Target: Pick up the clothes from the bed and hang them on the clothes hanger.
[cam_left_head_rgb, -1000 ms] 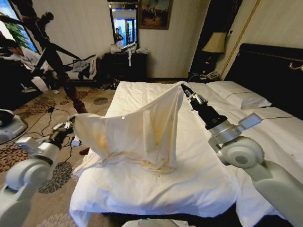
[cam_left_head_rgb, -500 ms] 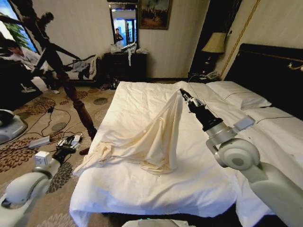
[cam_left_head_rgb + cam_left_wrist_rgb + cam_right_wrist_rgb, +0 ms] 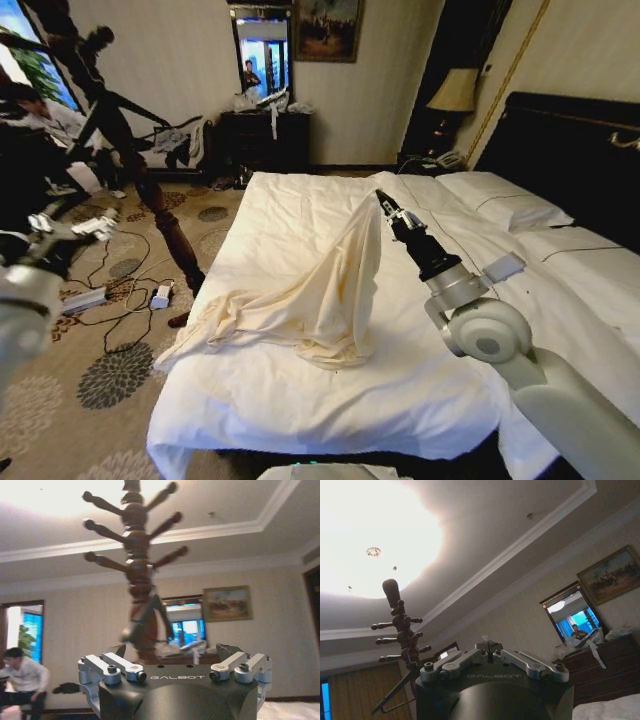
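A cream garment (image 3: 310, 295) lies partly on the bed (image 3: 330, 400), one corner lifted into a peak. My right gripper (image 3: 381, 203) is shut on that raised corner above the duvet; in the right wrist view its fingers (image 3: 490, 645) are closed together. My left gripper (image 3: 98, 224) hangs open over the carpet, left of the bed and well clear of the cloth. The left wrist view shows that gripper (image 3: 172, 652) spread wide with nothing between its fingers. A thin dark clothes hanger (image 3: 135, 108) hangs on the wooden coat stand (image 3: 165, 235).
The coat stand (image 3: 135, 570) rises close in front of my left gripper. Cables and small boxes (image 3: 160, 297) litter the patterned carpet. A dark dresser (image 3: 265, 140) stands against the far wall, white pillows (image 3: 505, 205) and a black headboard (image 3: 560, 150) to the right.
My left gripper released its corner of the garment, which dropped onto the bed. The left arm swung out left toward the coat stand. The right gripper keeps its hold.
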